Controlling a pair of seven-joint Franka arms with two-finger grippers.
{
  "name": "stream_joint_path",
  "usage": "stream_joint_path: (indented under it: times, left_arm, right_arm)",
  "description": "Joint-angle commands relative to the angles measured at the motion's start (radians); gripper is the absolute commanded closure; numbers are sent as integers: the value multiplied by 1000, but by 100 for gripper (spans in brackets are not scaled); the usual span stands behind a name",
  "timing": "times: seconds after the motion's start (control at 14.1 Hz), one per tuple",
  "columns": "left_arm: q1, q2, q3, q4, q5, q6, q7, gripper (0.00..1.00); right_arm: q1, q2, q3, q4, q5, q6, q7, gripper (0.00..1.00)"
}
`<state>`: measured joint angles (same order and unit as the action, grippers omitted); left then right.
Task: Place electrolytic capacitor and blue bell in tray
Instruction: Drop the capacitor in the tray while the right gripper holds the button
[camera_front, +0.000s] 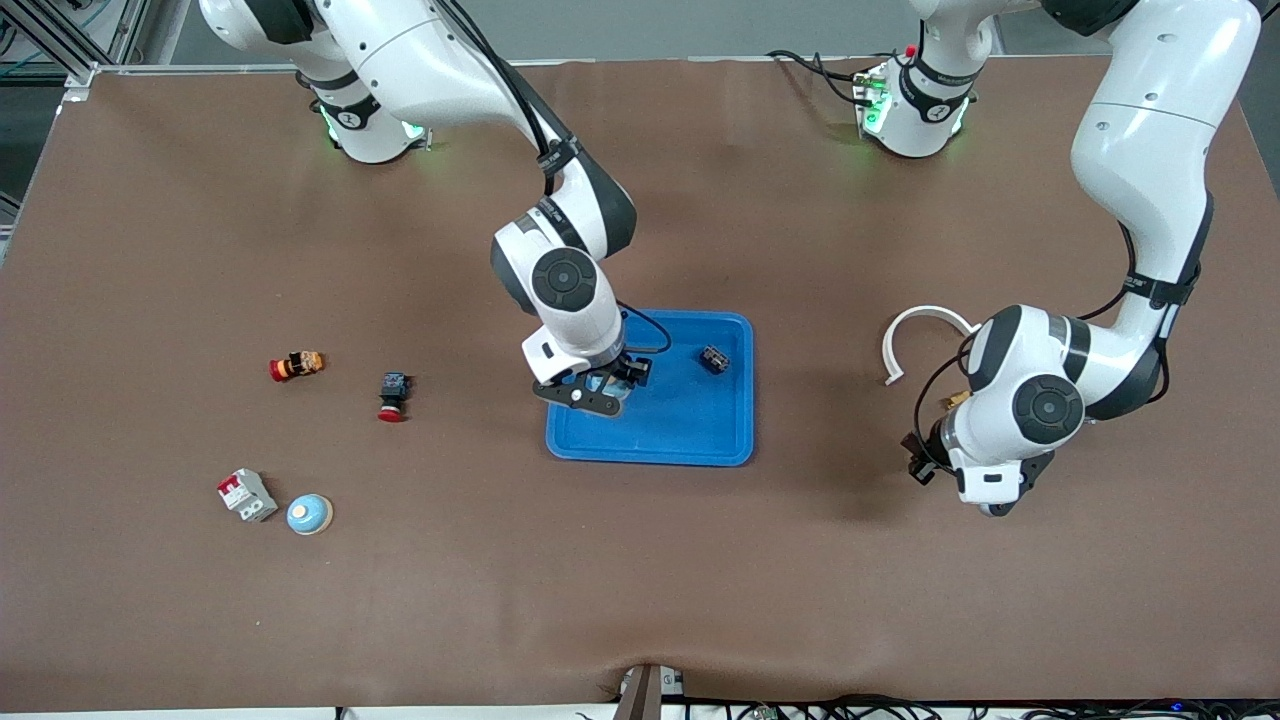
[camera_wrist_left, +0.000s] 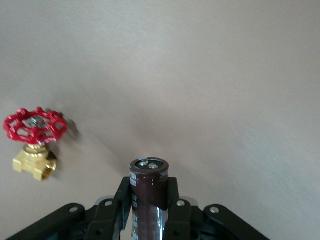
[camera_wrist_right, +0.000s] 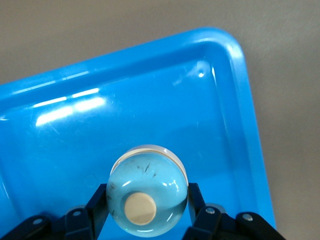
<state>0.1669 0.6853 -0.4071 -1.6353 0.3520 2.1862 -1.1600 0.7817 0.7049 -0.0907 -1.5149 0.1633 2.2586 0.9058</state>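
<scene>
Front view: the right gripper (camera_front: 592, 388) hangs low over the bright blue shallow plastic tray (camera_front: 690, 440), at its corner toward the right arm's end of the table, with something pale blue between its fingers. A small dark blocky part (camera_front: 713, 359) already lies in the tray. On the brown table toward the right arm's end lie a second pale blue domed bell (camera_front: 309, 514), a red-and-white breaker block (camera_front: 246, 494) and two small red-capped push-buttons (camera_front: 296, 366). The left gripper (camera_front: 925, 462) is down near the table toward the left arm's end, beside a white curved plastic strip (camera_front: 925, 335). Left wrist view: the left gripper (camera_wrist_left: 149, 207) is clenched on the dark brown cylindrical electrolytic capacitor (camera_wrist_left: 148, 192), its long axis running across the fingers' direction, terminal end tipped toward the wrist camera; a brass valve with red handwheel (camera_wrist_left: 34, 142) sits nearby. Judgement: stiff, light, smooth sleeve that may slip; the mid-body hold looks sound. Right wrist view: the right gripper (camera_wrist_right: 148, 205) grasps the pale blue glossy domed bell (camera_wrist_right: 148, 197) across its rim, cream centre button facing the camera, over the tray floor. Judgement: rigid, round, slippery; best released low.
</scene>
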Motion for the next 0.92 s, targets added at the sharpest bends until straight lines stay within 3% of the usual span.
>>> stream_joint_path:
  times: [0.0, 0.64, 0.85]
  left_arm:
    - [-29, -30, -4, 14, 1, -45, -13, 100]
    - [-55, -44, -162, 17, 5, -52, -194, 100]
    - [-122, -38, -171, 22, 5, -52, -260, 100]
  right_arm:
    - [33, -16, -17, -57, 5, 59, 31, 62]
    - [53, -125, -17, -249, -25, 167, 31, 62]
    - [63, -128, -17, -286, -25, 214, 31, 62]
